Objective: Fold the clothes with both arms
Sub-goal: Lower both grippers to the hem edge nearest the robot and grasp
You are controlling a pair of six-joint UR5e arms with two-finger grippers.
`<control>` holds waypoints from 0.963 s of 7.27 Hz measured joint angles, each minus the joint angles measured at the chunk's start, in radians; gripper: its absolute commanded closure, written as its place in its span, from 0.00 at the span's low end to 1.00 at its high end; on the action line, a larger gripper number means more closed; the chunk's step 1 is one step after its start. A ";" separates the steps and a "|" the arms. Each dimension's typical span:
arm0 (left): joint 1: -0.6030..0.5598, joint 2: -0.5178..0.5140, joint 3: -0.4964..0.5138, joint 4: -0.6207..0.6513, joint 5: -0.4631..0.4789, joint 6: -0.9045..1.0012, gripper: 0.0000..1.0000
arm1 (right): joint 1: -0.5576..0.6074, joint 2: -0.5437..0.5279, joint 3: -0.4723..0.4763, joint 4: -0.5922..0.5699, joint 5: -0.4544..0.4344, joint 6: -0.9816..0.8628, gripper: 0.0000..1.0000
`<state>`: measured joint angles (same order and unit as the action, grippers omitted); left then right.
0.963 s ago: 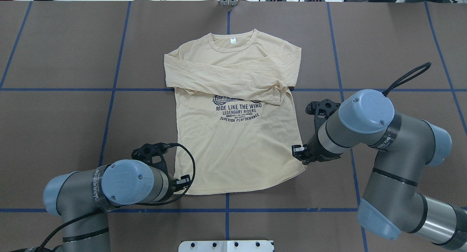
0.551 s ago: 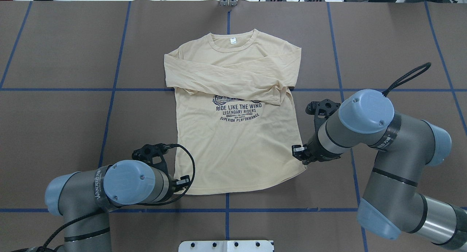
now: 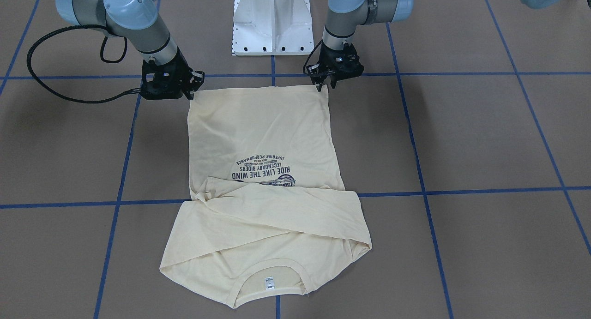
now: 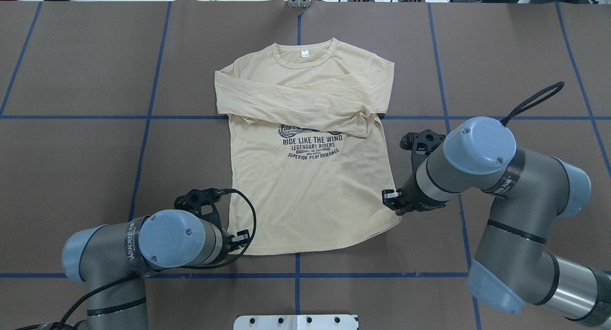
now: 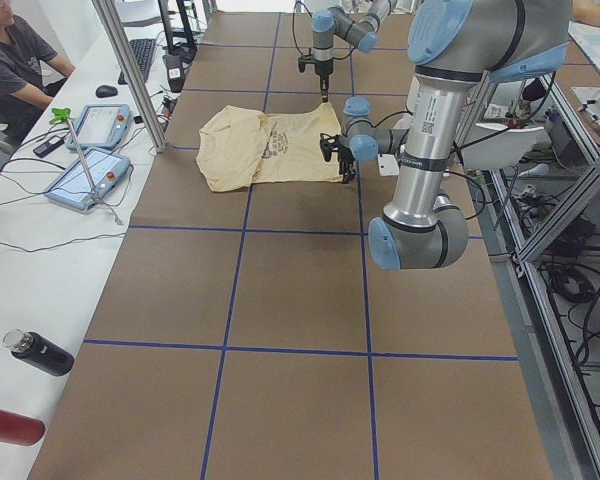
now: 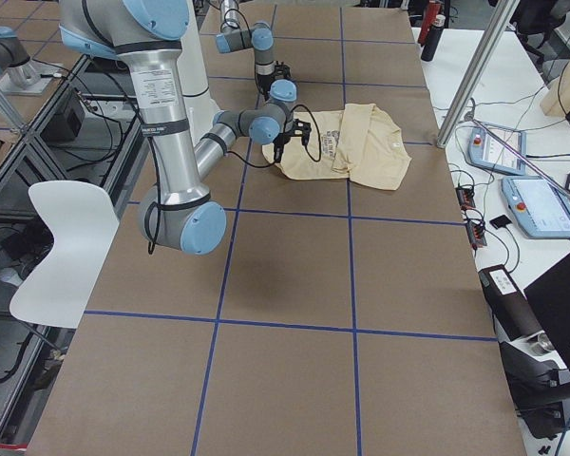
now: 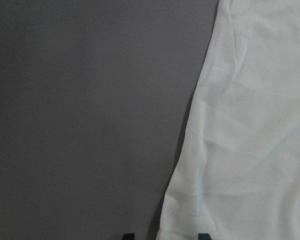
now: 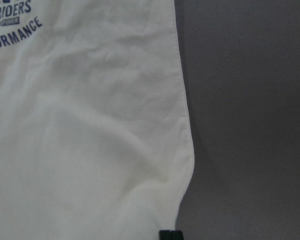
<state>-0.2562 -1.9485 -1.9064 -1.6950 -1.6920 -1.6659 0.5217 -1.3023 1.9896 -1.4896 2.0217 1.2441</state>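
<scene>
1. Front-facing view: one long-sleeved T-shirt [image 3: 258, 125] lies flat at the centre of the frame, print up, collar toward the bottom edge, both sleeves crossed over the chest. Two arms enter from the top. The left gripper [image 3: 326, 85], upper centre-right, stands at one hem corner. The right gripper [image 3: 187, 93], upper left, is at the other. The table [image 3: 461, 125] is brown with a grid of blue tape, and one white pedestal base [image 3: 270, 23] sits at top centre.
2. Overhead view: the T-shirt [image 4: 310, 196] is mid-frame with its collar up, and the print reads upright: "RIDE LIKE THE WIND". The left gripper [image 4: 241, 237] is at lower left and the right gripper [image 4: 389, 196] right of centre, but the wrists hide their fingertips.
3. Exterior left view: the T-shirt [image 5: 250, 150] is small at upper centre. Beyond the table's left edge there are one seated person [image 5: 15, 60], two tablets [image 5: 100, 125] and two bottles [image 5: 40, 352], one dark and one red.
4. Exterior right view: the T-shirt [image 6: 351, 142] is at upper centre, and one white chair [image 6: 62, 247] stands at the left.
5. Left wrist view: the T-shirt [image 7: 250, 125] fills the right half. Two fingertips [image 7: 204, 236] at the bottom edge stand apart astride the fabric's edge, gripping nothing.
6. Right wrist view: the T-shirt [image 8: 90, 125] fills the left. Two fingertips [image 8: 165, 235] are pressed together at bottom centre, pinching the hem corner.
</scene>
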 measured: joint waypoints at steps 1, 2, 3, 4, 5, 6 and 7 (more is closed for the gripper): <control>0.001 -0.001 0.002 0.000 0.000 0.000 0.59 | 0.001 0.000 0.000 0.000 0.000 0.000 1.00; 0.001 -0.001 0.008 0.000 0.000 0.000 0.59 | 0.002 0.000 0.000 0.000 0.000 0.000 1.00; 0.002 -0.003 0.012 0.000 0.000 0.000 0.68 | 0.002 0.000 0.000 -0.001 0.000 0.000 1.00; 0.002 -0.003 0.014 0.000 0.000 0.000 0.83 | 0.003 0.000 0.000 -0.001 0.000 0.000 1.00; 0.002 -0.004 0.015 0.000 0.000 0.000 1.00 | 0.005 0.000 0.000 -0.001 0.000 -0.001 1.00; 0.003 -0.004 0.014 0.000 0.000 0.000 1.00 | 0.006 0.000 0.000 -0.001 0.001 -0.001 1.00; 0.003 -0.004 0.011 0.001 0.000 0.000 1.00 | 0.007 0.000 0.000 -0.001 0.001 -0.001 1.00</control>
<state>-0.2536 -1.9527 -1.8952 -1.6941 -1.6923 -1.6659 0.5291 -1.3023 1.9896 -1.4910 2.0231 1.2426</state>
